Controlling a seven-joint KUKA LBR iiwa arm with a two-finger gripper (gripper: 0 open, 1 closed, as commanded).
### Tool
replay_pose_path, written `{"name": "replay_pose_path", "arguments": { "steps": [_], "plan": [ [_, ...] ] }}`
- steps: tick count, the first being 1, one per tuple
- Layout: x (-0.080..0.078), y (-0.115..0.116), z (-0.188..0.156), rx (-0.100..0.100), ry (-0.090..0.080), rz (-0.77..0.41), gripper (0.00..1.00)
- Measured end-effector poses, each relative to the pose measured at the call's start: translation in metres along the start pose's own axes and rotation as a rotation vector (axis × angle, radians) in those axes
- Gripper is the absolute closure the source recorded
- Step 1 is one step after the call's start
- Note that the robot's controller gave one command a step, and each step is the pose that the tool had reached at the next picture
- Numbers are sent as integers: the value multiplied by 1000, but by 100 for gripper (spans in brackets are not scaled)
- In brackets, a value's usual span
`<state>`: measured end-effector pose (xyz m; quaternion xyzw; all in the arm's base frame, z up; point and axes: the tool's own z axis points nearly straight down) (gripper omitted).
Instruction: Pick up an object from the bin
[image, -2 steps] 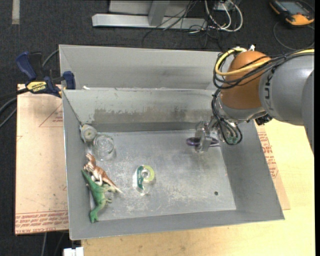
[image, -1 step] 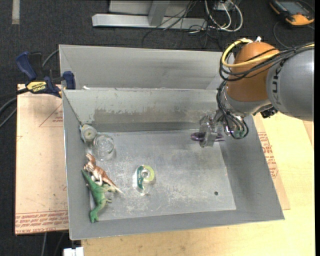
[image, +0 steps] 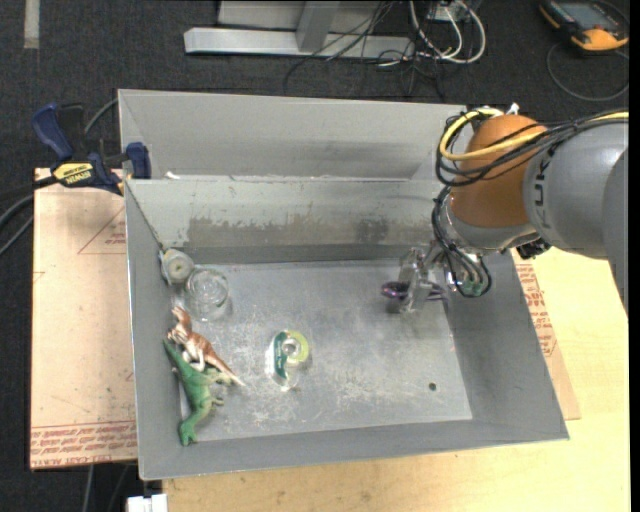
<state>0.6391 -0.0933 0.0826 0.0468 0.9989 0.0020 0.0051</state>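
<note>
While the tool (image: 415, 285) hangs low toward the right wall of the bin (image: 330, 420), a small purple piece (image: 392, 291) lies on the floor just beside its tip, perhaps touching it. Whether the tool is wide or narrow I cannot tell. The purple piece looks tiny, light and probably hard, so it may skid on the metal. A pinch across its middle seems safest.
</note>
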Motion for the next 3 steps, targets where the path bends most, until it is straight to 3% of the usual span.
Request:
{"name": "replay_pose_path", "arguments": {
  "steps": [1,2,3],
  "plan": [
    [0,1,-3,0,1,-1,100],
    [32,35,-42,-2,0,-211,100],
    [-12,-35,12,0,-6,24,0]
  ]
}}
